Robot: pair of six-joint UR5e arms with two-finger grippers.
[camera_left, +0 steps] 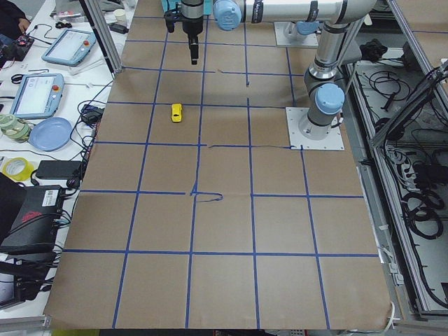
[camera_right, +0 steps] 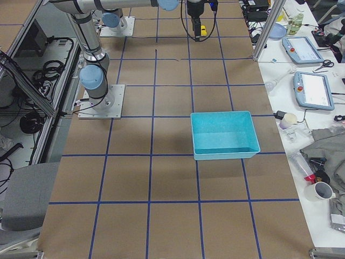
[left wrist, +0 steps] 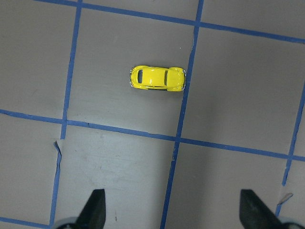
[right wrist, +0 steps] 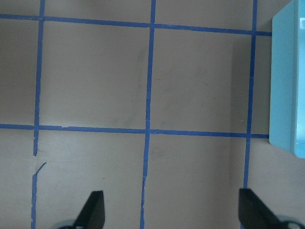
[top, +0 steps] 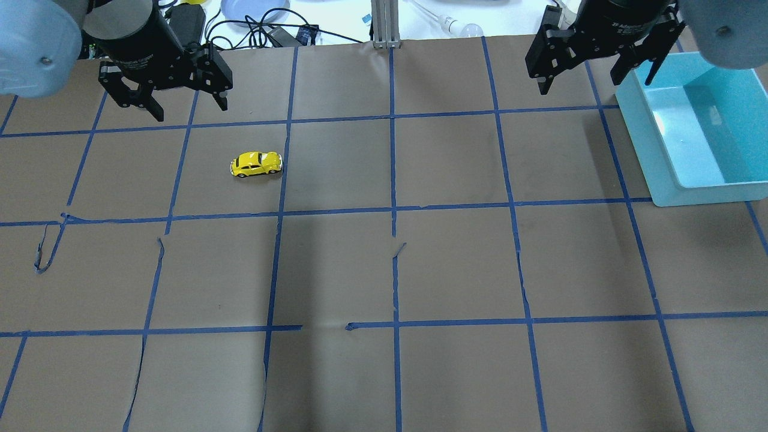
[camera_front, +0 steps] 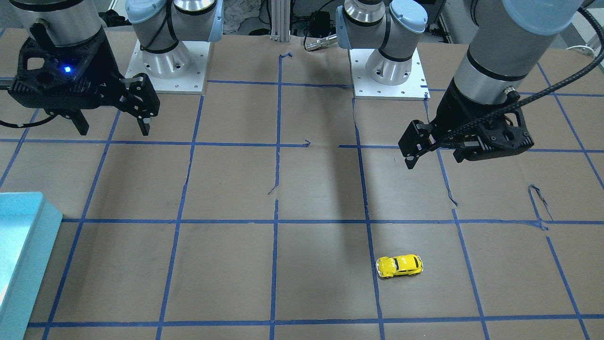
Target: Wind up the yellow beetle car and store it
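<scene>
The yellow beetle car (top: 256,164) stands on its wheels on the brown paper table, beside a blue tape line; it also shows in the front view (camera_front: 399,266) and the left wrist view (left wrist: 157,78). My left gripper (top: 190,111) is open and empty, hanging above the table a short way beyond the car and to its left in the overhead view. My right gripper (top: 581,84) is open and empty, high over the far right of the table, next to the light blue bin (top: 645,138).
The light blue bin (camera_front: 28,264) has nothing visible in it and stands at the table's right end; its wall edge shows in the right wrist view (right wrist: 286,86). Blue tape lines divide the brown paper into squares. Cables and tablets lie off the table's far edge.
</scene>
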